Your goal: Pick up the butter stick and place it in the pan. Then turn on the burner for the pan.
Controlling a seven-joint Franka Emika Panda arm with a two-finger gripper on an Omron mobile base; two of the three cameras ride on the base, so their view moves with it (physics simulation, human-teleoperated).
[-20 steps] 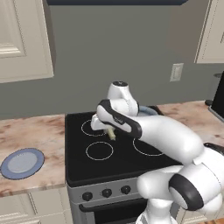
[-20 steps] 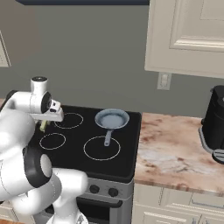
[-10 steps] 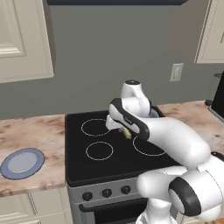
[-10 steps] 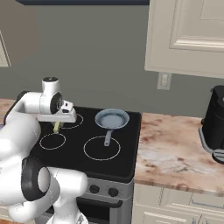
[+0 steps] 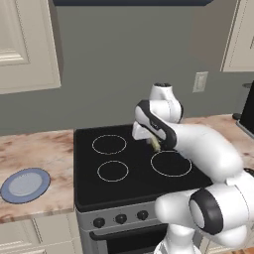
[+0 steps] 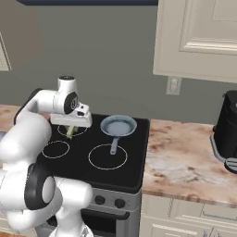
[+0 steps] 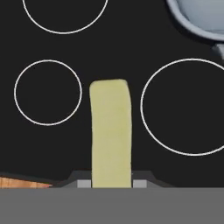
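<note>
From the left base view we see our gripper (image 5: 153, 140) hanging above the middle of the black stove top (image 5: 89, 178), with the butter stick (image 5: 155, 144) pointing down from it as a pale sliver; a flat blue plate (image 5: 25, 183) lies bare on the marble worktop (image 5: 34, 146) well to the left, apart from the job. From the right base view the gripper (image 6: 70, 127) is above the rear left burner ring, the butter stick (image 6: 70, 132) dangling under it, and the pan (image 6: 118, 126) sits on the rear right burner with its thin handle running toward the front; the pan holds nothing yet. A dark kettle-like appliance (image 6: 227, 134) stands on the worktop far to the right. In the hand view the jaws are pinching the butter stick (image 7: 110, 131) at its near end, and the bar juts out over the black glass between burner rings, with the pan (image 7: 199, 17) at the upper right corner. To do this carry well, we judge we should travel sideways toward the pan at this height, clear its rim, centre the stick over the pan floor and lower before letting go.
</note>
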